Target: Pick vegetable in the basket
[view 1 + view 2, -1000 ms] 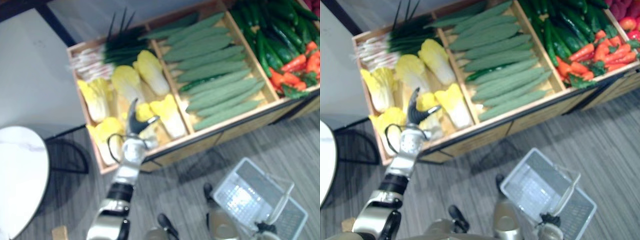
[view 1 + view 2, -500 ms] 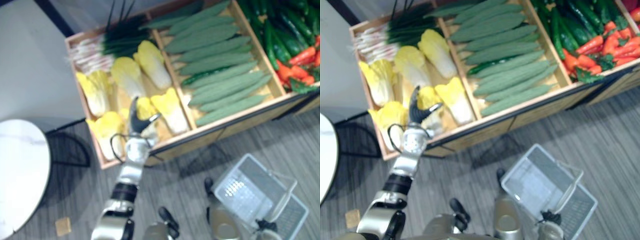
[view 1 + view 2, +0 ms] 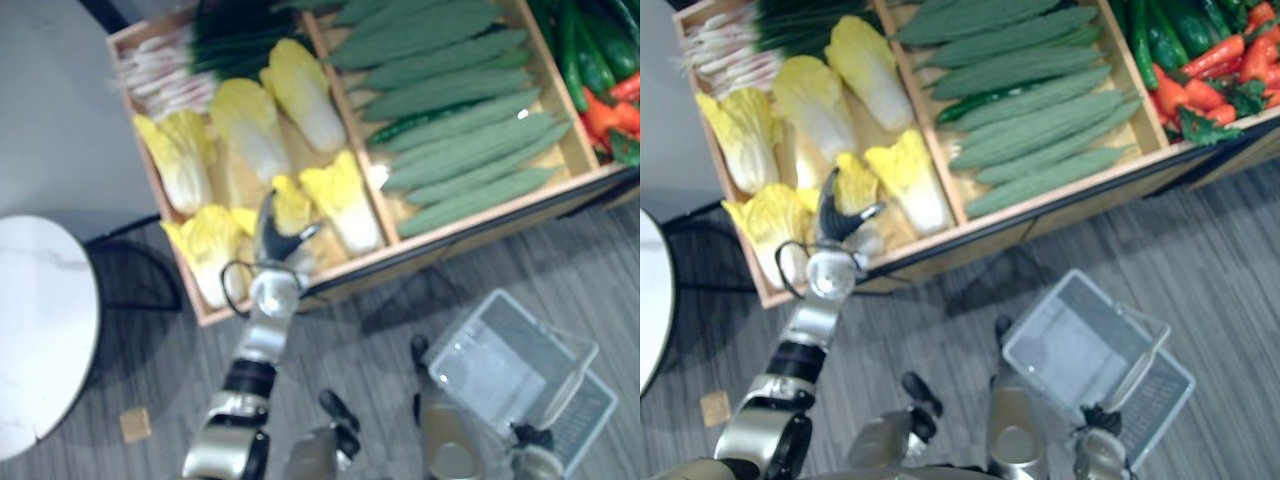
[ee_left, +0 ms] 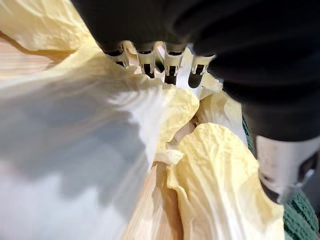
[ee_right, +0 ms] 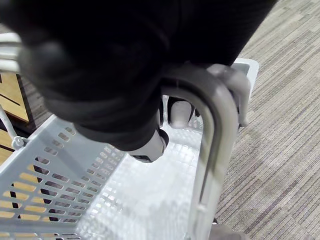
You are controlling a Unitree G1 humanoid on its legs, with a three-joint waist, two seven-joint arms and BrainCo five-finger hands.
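While among six cabbages (image 3: 340,205), left hand (image 3: 272,235) fingers straight — right hand (image 5: 100,75) fingers curled round one basket handle (image 5: 220,135).

A wooden display crate (image 3: 1040,212) with three compartments spans the upper part of the frame and stands on a grey striped carpet floor (image 3: 1210,250). Its left compartment holds napa cabbages (image 3: 805,105) with scallions (image 3: 730,45) at the back. The middle one holds rows of bumpy green gourds (image 3: 1030,100), and the right holds red peppers (image 3: 1210,85) and long dark green vegetables (image 3: 1170,25). At the lower left, a round white table (image 3: 40,330) stands on the floor, with a small tan square (image 3: 135,424) lying near it.
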